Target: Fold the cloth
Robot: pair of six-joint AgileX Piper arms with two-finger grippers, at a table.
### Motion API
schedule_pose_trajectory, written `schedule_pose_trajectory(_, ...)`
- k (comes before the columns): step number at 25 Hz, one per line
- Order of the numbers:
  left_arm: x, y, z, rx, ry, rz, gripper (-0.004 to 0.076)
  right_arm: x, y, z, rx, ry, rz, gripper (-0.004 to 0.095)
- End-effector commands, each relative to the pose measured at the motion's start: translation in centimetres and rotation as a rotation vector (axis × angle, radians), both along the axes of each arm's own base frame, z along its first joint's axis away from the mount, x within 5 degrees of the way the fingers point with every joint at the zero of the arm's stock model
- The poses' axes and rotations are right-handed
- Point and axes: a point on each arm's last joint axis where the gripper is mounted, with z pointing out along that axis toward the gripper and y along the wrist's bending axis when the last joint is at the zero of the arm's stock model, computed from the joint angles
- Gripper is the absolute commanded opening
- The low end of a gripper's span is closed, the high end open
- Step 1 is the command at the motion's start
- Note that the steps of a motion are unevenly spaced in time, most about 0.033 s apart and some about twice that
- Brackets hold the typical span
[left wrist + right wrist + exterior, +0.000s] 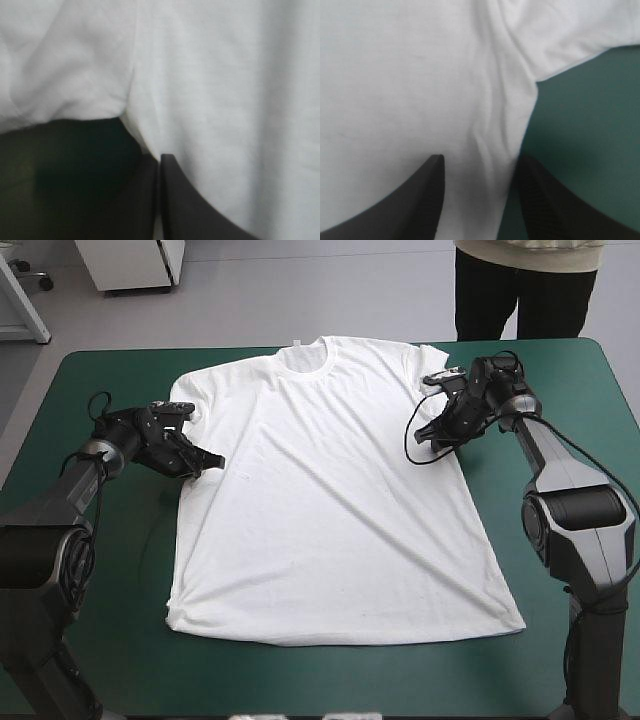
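The white T-shirt (330, 500) lies spread flat on the teal-green surface (100, 640), front up. Its collar (303, 355) is toward the far edge and its hem (340, 635) toward the near edge. Both short sleeves are laid out to the sides, and a few shallow creases run across the chest.

The left pincer (208, 460) reaches in low from the left side of the surface. Its tip is at the cloth's edge, just under the left sleeve (185, 390), where sleeve and side seam meet. In the left wrist view its black fingers (195, 210) are clenched into one pointed arch at that corner. A thin pale sliver between them seems to be cloth, so it looks to be pinching the T-shirt's edge, though the close view is soft.

The right pincer (425, 435) sits at the opposite side, below the right sleeve (432, 360). It is released. In the right wrist view its two black fingers (420, 200) stand apart, one over white cloth and the other at the cloth's side edge, partly over the bare surface. A rumpled ridge of fabric runs between them toward the underarm.
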Motion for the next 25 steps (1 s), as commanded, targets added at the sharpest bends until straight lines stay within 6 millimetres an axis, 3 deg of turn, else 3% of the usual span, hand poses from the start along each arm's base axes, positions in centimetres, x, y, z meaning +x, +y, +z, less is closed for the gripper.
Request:
schedule_pose_trajectory(1,-0.7,-0.5,0.9,-0.013,0.035,-0.02,-0.0009,-1.3,0.8,2.5,0.036,0.032,0.036,0.0377)
schedule_pose_trajectory(4,-0.7,-0.5,0.9,-0.013,0.034,-0.02,-0.0009,-1.3,0.8,2.5,0.029,0.036,0.031,0.0289)
schedule_pose_trajectory(6,-0.7,-0.5,0.9,-0.013,0.032,-0.019,-0.0009,-1.4,0.8,2.5,0.027,0.036,0.038,0.0151)
schedule_pose_trajectory(7,-0.6,-0.5,1.0,-0.012,0.025,-0.018,-0.0009,-1.3,0.9,2.5,0.033,0.026,0.052,0.0018)
schedule_pose_trajectory(8,-0.6,-0.5,1.0,-0.012,0.017,-0.016,-0.0009,-1.2,0.9,2.6,0.034,0.014,0.05,-0.0012)
schedule_pose_trajectory(12,-0.5,-0.4,1.6,-0.011,-0.02,-0.006,-0.0009,-0.7,0.9,3.5,0.04,-0.069,0.023,-0.0013)
schedule_pose_trajectory(15,-0.7,-0.4,3.6,-0.012,-0.1,0.003,-0.0009,-0.9,0.9,5.7,0.061,-0.14,0.02,-0.0013)
schedule_pose_trajectory(21,-1.6,-0.1,8.5,0.016,-0.244,-0.005,-0.0009,-2.8,0.6,12.0,0.081,-0.295,0.023,-0.0013)
schedule_pose_trajectory(25,-2.2,0.6,12.7,0.01,-0.345,0.016,-0.0009,-5.0,0.2,16.2,0.09,-0.381,0.032,-0.0013)
